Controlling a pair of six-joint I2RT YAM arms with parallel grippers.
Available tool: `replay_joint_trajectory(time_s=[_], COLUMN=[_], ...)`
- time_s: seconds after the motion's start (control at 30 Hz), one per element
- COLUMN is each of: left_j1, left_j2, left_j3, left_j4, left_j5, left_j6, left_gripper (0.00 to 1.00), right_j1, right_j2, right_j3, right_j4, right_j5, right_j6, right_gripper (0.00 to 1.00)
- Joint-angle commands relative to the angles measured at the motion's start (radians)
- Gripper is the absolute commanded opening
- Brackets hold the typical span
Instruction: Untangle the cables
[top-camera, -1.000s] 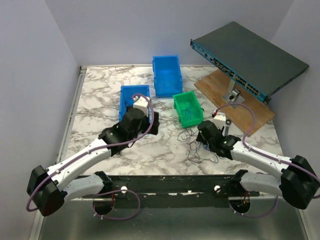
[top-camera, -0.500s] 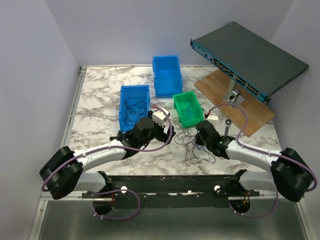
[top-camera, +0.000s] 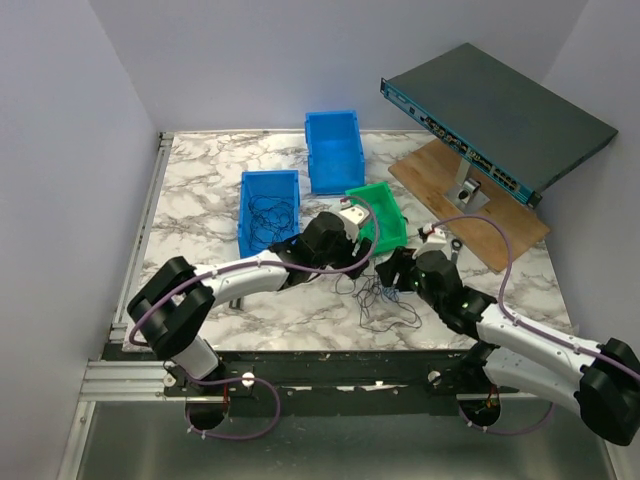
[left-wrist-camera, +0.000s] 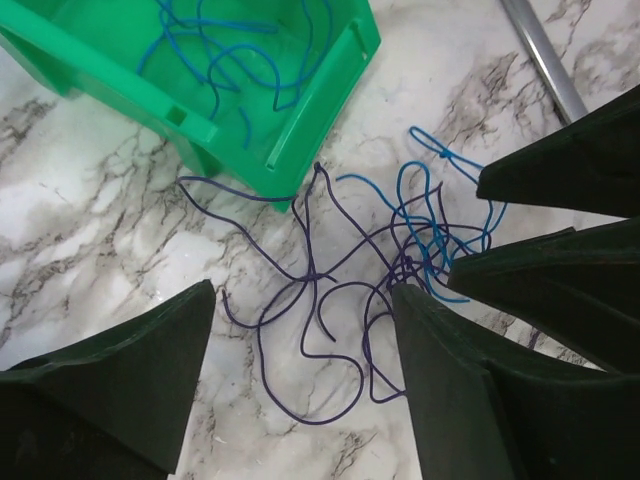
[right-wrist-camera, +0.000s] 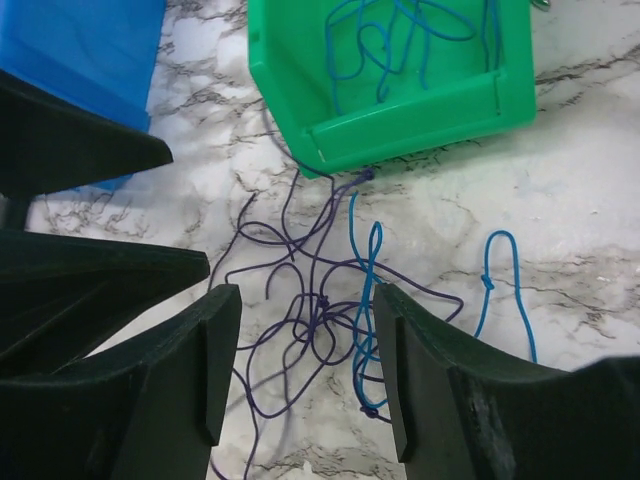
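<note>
Jaws standing apart on both grippers, holding nothing. Top: cables (top-camera: 378, 297) lying just near of bin (top-camera: 393, 230), between left gripper (top-camera: 361, 265) and right gripper (top-camera: 389, 272). Left wrist: cables sitting beneath its gap. Right wrist: likewise; pinching one blue strand (right-wrist-camera: 485, 284) alone seems best.

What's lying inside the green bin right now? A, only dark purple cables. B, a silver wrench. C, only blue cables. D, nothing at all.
C: both wrist views show only blue cables inside the green bin, while the dark purple cables lie outside it on the marble table.
</note>
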Motion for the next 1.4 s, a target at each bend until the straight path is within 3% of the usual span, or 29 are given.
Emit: replay_joint_trajectory(time_s=[0.0, 0.23, 0.53, 0.6, 0.67, 0.77, 0.87, 1.03, 1.1, 1.13, 1.23, 1.3, 1.37], left_j1=[-0.005, -0.01, -0.01, -0.01, -0.009, -0.009, -0.009, -0.007, -0.006, -0.006, -0.004, -0.004, -0.004], left_j2=[0.06, 0.092, 0.246, 0.264, 0.27, 0.27, 0.235, 0.054, -0.038, -0.068, -0.127, -0.154, -0.185], left_j3=[0.069, 0.078, 0.215, 0.23, 0.236, 0.243, 0.222, 0.068, -0.004, -0.029, -0.069, -0.086, -0.106], left_j4=[-0.136, -0.246, -0.401, -0.42, -0.425, -0.43, -0.415, -0.264, -0.191, -0.167, -0.123, -0.105, -0.082], left_j5=[0.008, -0.003, -0.01, -0.023, -0.031, -0.034, -0.057, -0.127, -0.139, -0.144, -0.144, -0.141, -0.137], left_j6=[-0.003, 0.05, 0.044, 0.04, 0.037, 0.036, 0.029, 0.01, 0.011, 0.014, 0.029, 0.032, 0.037], left_gripper=[0.69, 0.64, 0.62, 0.56, 0.41, 0.01, 0.0, 0.0, 0.0, 0.0, 0.0, 0.0, 0.0], right_j1=[-0.001, -0.001, -0.002, -0.001, -0.002, -0.001, -0.001, -0.002, -0.003, -0.003, -0.003, -0.004, -0.004], right_j2=[-0.001, 0.12, 0.298, 0.32, 0.325, 0.295, 0.241, 0.149, 0.111, 0.097, 0.069, 0.065, 0.071], right_j3=[0.036, 0.116, 0.18, 0.188, 0.188, 0.176, 0.162, 0.149, 0.143, 0.142, 0.137, 0.142, 0.143], right_j4=[-0.105, -0.214, -0.168, -0.167, -0.167, -0.175, -0.214, -0.323, -0.324, -0.322, -0.266, -0.245, -0.221], right_j5=[0.117, 0.15, 0.138, 0.148, 0.167, 0.201, 0.274, 0.417, 0.386, 0.365, 0.196, 0.083, -0.028], right_j6=[0.023, 0.031, 0.041, 0.05, 0.064, 0.082, 0.117, 0.206, 0.178, 0.157, 0.03, -0.032, -0.083], right_gripper=[0.62, 0.5, 0.46, 0.4, 0.32, 0.18, 0.07, 0.04, 0.09, 0.17, 0.7, 0.82, 0.86])
